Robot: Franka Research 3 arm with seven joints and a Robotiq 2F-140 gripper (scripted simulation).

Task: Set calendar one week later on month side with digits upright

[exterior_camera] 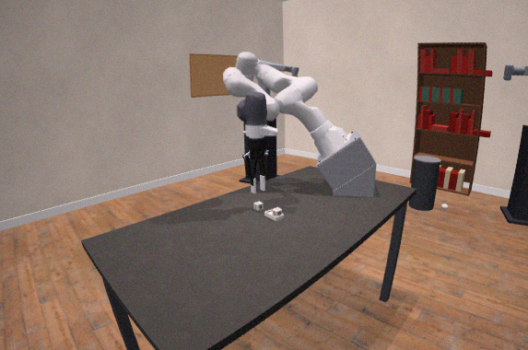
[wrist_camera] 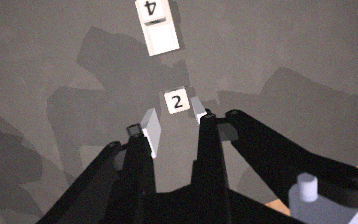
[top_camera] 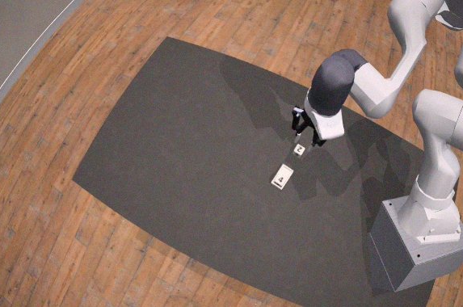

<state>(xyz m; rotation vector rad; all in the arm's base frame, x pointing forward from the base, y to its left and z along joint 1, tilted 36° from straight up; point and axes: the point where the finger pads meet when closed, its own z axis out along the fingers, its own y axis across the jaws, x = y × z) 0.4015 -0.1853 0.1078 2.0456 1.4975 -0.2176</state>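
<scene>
A white cube (top_camera: pixel 299 149) (exterior_camera: pixel 258 205) (wrist_camera: pixel 177 101) with a 2 on top stands on the table outside the tray. The white tray (top_camera: pixel 285 169) (exterior_camera: pixel 269 216) (wrist_camera: pixel 163 41) lies flat nearby. A second cube (top_camera: pixel 280 178) (exterior_camera: pixel 277 211) (wrist_camera: pixel 150 7) stands in one end of it, 4 on top; its other end is empty. In the wrist view the 2 reads nearly upright and the 4 upside down. My gripper (top_camera: pixel 304 143) (exterior_camera: pixel 258 185) (wrist_camera: pixel 175 114) is partly open and empty, above the loose cube. The month's name and the cubes' side digits are not legible.
The dark table top (top_camera: pixel 179 141) (exterior_camera: pixel 205 258) carries the tray and the loose cube. The arm's grey base block (top_camera: pixel 393 246) (exterior_camera: pixel 349 170) stands at one end of the table. The arm's shadow falls around the cubes.
</scene>
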